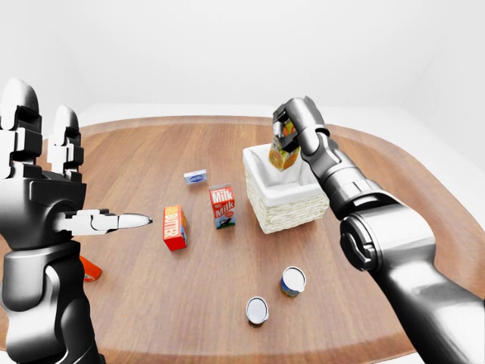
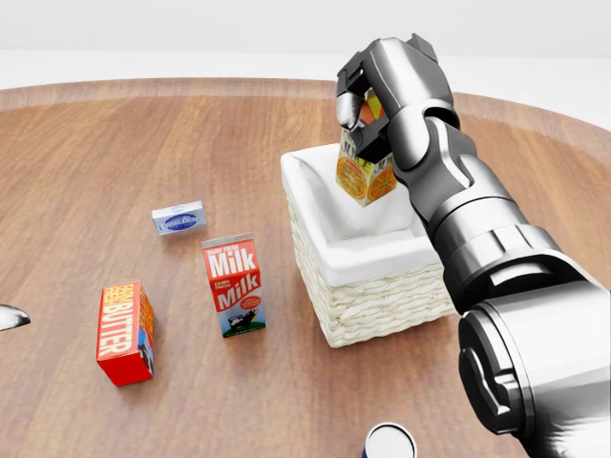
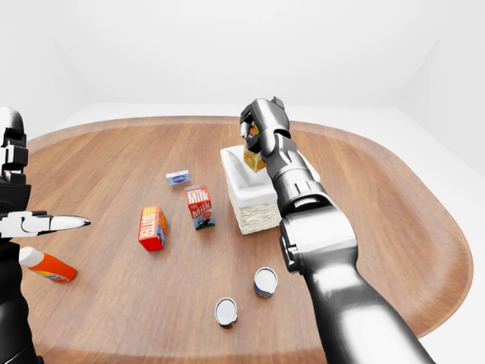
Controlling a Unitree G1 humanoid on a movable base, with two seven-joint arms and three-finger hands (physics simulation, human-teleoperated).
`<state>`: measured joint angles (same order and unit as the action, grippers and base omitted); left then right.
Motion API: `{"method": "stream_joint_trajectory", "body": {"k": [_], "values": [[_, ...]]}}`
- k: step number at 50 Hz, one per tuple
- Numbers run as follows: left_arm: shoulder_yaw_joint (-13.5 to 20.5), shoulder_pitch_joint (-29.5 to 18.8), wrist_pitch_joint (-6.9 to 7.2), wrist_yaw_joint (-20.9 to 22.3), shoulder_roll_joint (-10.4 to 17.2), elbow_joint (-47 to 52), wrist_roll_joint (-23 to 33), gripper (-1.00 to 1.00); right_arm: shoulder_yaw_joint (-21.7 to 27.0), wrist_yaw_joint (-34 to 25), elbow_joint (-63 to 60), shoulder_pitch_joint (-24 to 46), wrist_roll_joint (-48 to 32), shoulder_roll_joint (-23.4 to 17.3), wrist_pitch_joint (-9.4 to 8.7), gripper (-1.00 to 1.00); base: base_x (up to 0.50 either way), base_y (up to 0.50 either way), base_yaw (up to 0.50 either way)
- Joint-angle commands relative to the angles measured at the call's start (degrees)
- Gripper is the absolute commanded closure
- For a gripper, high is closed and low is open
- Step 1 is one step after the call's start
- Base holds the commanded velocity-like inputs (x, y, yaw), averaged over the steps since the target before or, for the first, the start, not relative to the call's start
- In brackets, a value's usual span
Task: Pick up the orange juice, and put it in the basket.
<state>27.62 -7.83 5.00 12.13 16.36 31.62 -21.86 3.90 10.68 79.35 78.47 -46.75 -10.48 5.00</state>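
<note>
Head view: oval brown wooden table (image 2: 115, 143) fills scene; white-lined square wicker basket (image 2: 382, 296) near its middle. Silver right hand (image 2: 368, 105) clenched on orange-and-yellow orange juice carton (image 2: 365, 176), held above basket's open top, not resting inside. Carton long axis near vertical, slightly tilted, gabled top hidden in fingers, base pointing down toward lining. Left hand (image 1: 45, 174) apart, released, fingers spread

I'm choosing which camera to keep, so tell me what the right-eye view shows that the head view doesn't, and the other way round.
Only the right-eye view shows the left hand, the orange bottle and both cans. Only the head view shows the orange juice print clearly. Both show the right hand holding it over the basket, plus the milk and butter.
</note>
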Motion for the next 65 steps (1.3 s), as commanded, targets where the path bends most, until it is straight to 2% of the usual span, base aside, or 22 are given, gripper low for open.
{"method": "stream_joint_trajectory", "body": {"k": [1, 7, 34, 65], "values": [[0.07, 0.03, 0.0, -0.12, 0.02, 0.19, -0.18, -1.0, 0.65, 2.72, -0.88, -0.55, -0.97, 0.11, 0.0, 1.0, 0.0, 0.0, 0.0], [0.03, -0.06, 0.0, -0.12, 0.02, -0.09, -0.17, -1.0, 0.03, 4.66, -0.74, -1.22, -3.35, 0.34, 0.0, 1.0, 0.0, 0.0, 0.0], [0.16, 0.0, 0.0, -0.42, 0.04, 0.23, -0.62, -1.0, 1.55, 9.72, -0.37, -4.37, -3.91, 1.71, 0.0, 1.0, 0.0, 0.0, 0.0], [0.01, -0.07, 0.0, -0.36, 0.09, -0.25, -0.6, -1.0, 2.92, 12.37, -0.15, -5.87, -3.64, 2.68, 0.0, 1.0, 0.0, 0.0, 0.0]]}}
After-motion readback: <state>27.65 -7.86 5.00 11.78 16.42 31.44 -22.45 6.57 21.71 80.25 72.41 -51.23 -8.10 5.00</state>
